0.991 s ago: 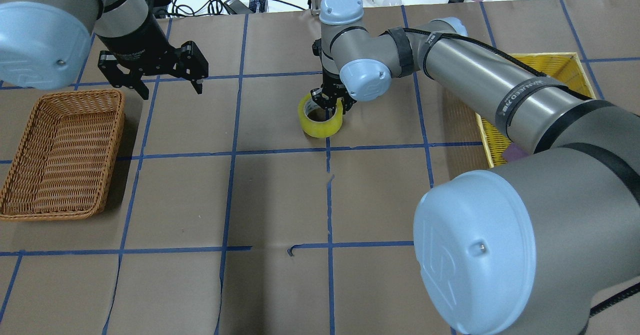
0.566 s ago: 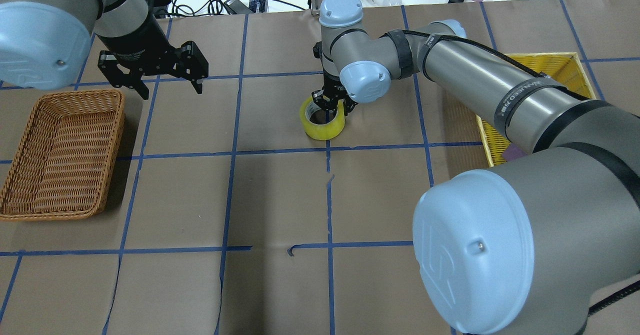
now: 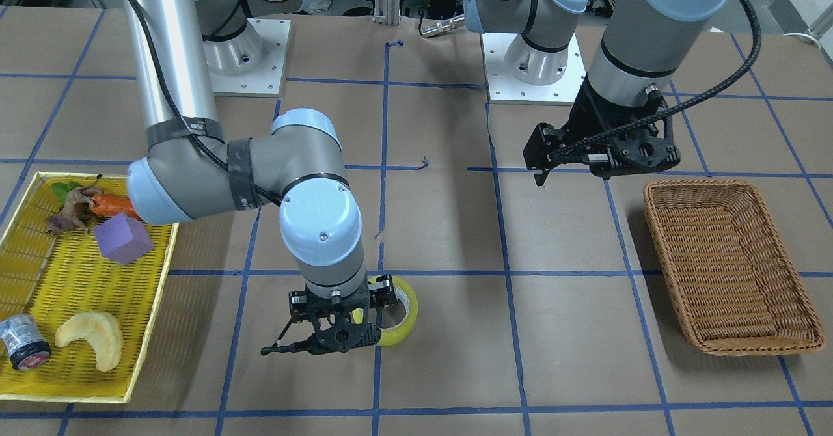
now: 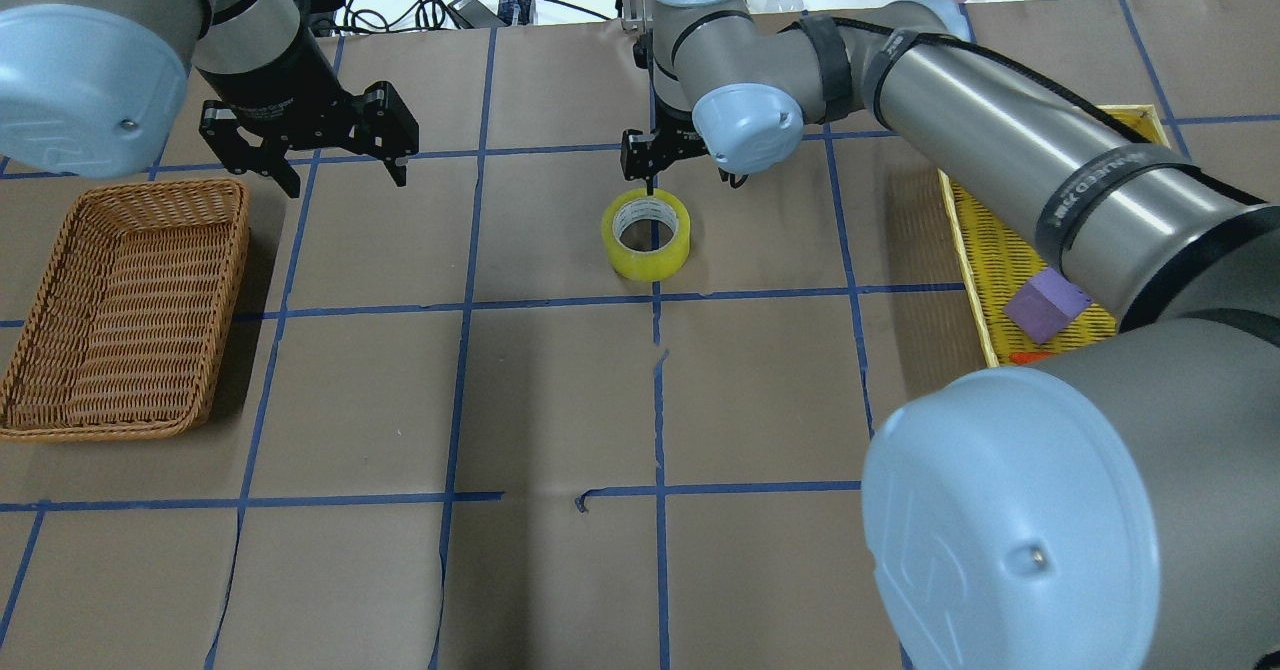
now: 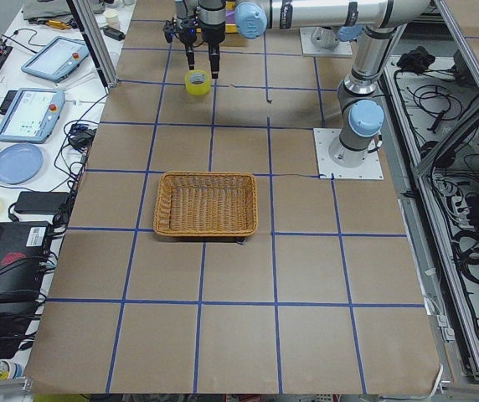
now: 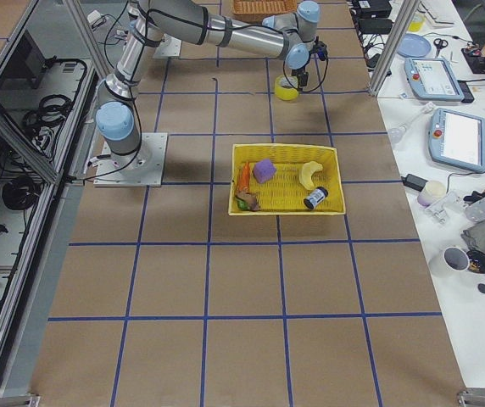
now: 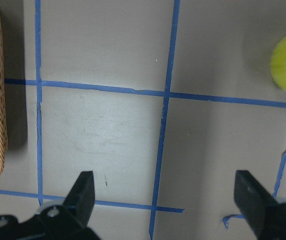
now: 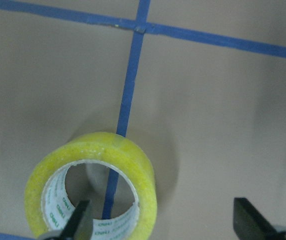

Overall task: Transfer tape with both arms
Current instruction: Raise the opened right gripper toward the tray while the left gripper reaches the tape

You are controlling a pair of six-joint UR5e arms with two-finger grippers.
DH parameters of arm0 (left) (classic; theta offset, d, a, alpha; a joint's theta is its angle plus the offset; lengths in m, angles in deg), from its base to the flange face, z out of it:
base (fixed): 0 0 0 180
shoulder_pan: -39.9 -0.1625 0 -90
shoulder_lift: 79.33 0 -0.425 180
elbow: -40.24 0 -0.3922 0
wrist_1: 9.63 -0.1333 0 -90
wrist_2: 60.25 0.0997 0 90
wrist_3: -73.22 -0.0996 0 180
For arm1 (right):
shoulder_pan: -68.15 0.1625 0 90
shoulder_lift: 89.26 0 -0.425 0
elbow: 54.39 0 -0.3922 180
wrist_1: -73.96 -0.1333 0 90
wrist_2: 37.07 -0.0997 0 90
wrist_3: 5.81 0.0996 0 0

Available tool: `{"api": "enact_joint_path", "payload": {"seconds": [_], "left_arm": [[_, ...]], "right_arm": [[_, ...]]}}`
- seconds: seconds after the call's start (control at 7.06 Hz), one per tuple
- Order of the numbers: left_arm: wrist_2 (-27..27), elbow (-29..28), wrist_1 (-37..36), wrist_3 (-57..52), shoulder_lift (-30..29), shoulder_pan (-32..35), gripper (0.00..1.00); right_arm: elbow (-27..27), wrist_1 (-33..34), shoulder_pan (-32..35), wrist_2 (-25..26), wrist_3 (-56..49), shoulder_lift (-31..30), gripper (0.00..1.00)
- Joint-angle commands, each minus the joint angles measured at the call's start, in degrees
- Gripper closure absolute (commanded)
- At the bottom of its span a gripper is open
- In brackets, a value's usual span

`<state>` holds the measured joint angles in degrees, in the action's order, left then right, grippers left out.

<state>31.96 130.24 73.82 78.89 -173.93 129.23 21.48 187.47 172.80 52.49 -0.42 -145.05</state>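
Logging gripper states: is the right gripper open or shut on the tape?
Open. The right gripper has its fingers wide apart in the wrist view; the tape lies flat on the table below.

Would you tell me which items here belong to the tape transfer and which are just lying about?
Job: tape, right gripper, left gripper, probably wicker basket.
Lying about: yellow tray, purple cube, red-ended cylinder, pale banana-shaped piece.
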Motion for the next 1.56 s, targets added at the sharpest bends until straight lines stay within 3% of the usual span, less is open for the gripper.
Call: {"api": "enact_joint_path", "payload": {"seconds": [0.0, 0.28, 0.42, 0.85, 1.42], "left_arm": [[-0.7, -0.1, -4.1, 1.2, -2.3, -0.4, 0.0], [-7.7, -0.1, -14.9, 6.3, -7.9, 2.4, 0.0], [-9.0, -0.1, -21.2, 10.0, -11.5, 4.9, 0.0], [-11.3, 0.3, -35.2, 15.8, -22.2, 10.8, 0.0], [-11.8, 2.6, -38.6, 16.9, -29.1, 12.3, 0.01]], "right_arm": [[0.2, -9.5, -6.2, 0.8, -0.7, -10.2, 0.0], [0.6, -23.8, -12.9, 0.4, -1.7, -22.2, 0.0], [2.1, -26.1, -13.5, 0.2, -1.6, -24.6, 0.0], [11.1, -22.0, -13.4, -0.1, -5.4, -30.4, 0.0], [11.8, -20.3, -13.3, -1.0, -5.5, -30.5, 0.0]]}}
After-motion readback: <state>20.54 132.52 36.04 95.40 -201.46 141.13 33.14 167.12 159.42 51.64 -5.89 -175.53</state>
